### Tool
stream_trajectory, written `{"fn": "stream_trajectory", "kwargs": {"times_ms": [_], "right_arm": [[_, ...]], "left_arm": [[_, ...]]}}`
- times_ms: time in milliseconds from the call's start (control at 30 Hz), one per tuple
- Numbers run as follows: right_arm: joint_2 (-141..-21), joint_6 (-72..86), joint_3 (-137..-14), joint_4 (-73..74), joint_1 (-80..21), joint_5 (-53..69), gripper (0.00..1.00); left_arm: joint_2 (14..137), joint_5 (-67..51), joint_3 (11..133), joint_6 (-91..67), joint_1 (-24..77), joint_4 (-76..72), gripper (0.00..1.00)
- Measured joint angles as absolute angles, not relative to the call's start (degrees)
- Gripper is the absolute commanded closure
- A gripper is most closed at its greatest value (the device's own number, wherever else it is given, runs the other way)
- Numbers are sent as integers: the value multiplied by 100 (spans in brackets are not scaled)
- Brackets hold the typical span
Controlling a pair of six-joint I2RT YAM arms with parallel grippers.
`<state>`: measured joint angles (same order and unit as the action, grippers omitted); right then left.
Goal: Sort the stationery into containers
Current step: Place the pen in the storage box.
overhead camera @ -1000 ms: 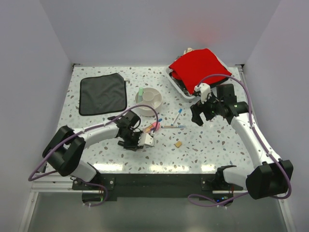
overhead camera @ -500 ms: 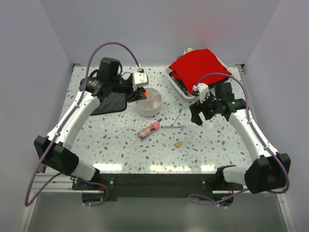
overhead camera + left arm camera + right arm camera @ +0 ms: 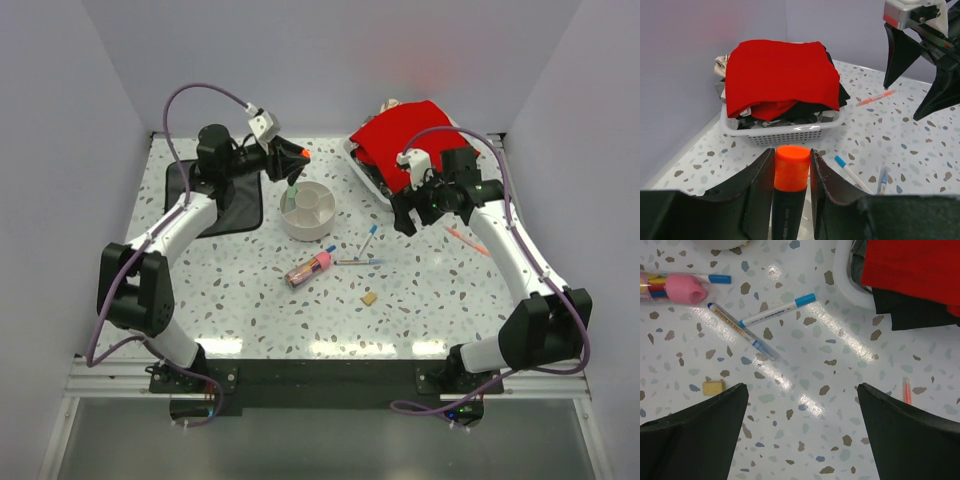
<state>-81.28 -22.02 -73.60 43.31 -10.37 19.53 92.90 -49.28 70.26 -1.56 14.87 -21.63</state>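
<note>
My left gripper (image 3: pixel 292 160) hangs above the back left rim of the round off-white bowl (image 3: pixel 320 222). It is shut on the orange-and-black highlighter (image 3: pixel 789 167), whose orange cap sticks out between the fingers. A pale green highlighter (image 3: pixel 291 191) stands in the bowl. The pink-capped clear tube of coloured sticks, two blue-tipped pens (image 3: pixel 777 310) (image 3: pixel 741 332) and the tan eraser (image 3: pixel 713 387) lie on the table in front of the bowl. My right gripper (image 3: pixel 415 212) hovers open to the right of the pens, with nothing between its fingers (image 3: pixel 700 435).
The white tray (image 3: pixel 785 133) with the red cloth (image 3: pixel 410 135) stands at the back right. A black cloth (image 3: pixel 238 200) lies at the back left, under my left arm. A thin orange pen (image 3: pixel 466 239) lies under my right arm.
My left arm has swung from the front middle of the table to the back, bringing the highlighter up over the bowl. My right gripper has shifted slightly back.
</note>
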Motion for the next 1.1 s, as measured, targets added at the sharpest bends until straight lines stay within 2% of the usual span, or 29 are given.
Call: {"fn": "stream_trajectory", "kwargs": {"times_ms": [467,1100], "right_arm": [[-8132,-2167,-7369,4351,-1037,1741,5],[-8141,-2150,-7369,4370,-1037,1737,5]], "left_arm": [[9900,-4580,6392,-1590,1031,-3693,100],[10407,-4372,6018,-2102,919,-4202,100]]}}
